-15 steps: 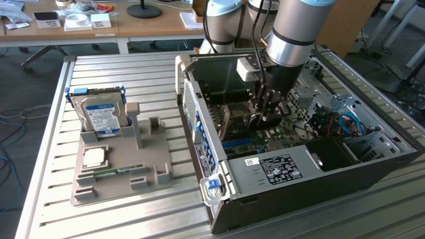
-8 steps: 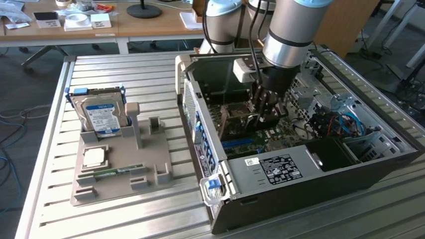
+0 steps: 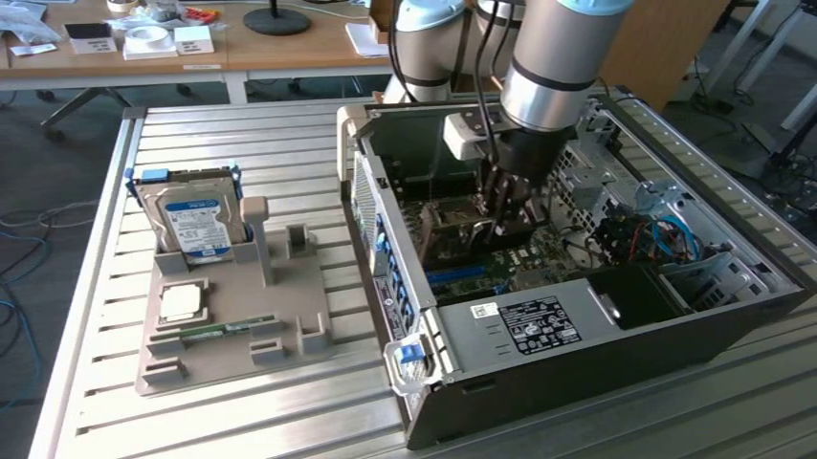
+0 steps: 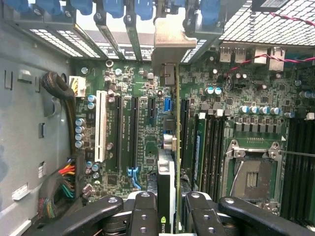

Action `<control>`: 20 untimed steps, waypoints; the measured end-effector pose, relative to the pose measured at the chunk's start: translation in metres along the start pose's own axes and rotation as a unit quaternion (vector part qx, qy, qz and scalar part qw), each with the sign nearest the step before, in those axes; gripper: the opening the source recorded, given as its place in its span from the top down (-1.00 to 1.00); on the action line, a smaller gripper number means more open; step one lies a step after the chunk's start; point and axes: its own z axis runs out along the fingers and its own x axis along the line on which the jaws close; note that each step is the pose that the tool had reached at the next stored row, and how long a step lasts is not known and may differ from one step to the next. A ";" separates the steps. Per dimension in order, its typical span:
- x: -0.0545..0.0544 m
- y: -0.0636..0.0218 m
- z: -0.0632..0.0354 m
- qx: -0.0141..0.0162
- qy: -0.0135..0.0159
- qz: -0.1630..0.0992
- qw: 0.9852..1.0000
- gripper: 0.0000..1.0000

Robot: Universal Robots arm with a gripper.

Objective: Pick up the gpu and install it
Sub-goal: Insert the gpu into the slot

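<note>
Black-fingered gripper (image 4: 167,209) clenched on thin dark gpu card (image 4: 167,172), pale bracket end. It is inside the open grey tower case (image 3: 613,382), seemingly above slots at the green motherboard (image 4: 142,83) rear edge.

You're looking at a slatted metal table (image 3: 230,134) that is carrying a grey holder tray (image 3: 306,335) by its edge on the exterior view's left and an open computer case (image 3: 613,373) toward the opposite edge. A silver hard drive (image 3: 194,220) is standing upright at the tray's far end. A pale square chip (image 3: 180,302) is lying flat nearer the front, with a narrow green memory stick (image 3: 217,332) lying just in front of it. Inside the case, blue cables (image 3: 664,234) are curling. On the motherboard (image 4: 147,142), a processor socket (image 4: 253,174) is sitting open, and a white slot (image 4: 101,125) is running beside black ones.
</note>
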 end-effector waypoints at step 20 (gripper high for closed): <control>-0.005 0.0061 0.0139 0.000 0.000 0.000 1.000 0.47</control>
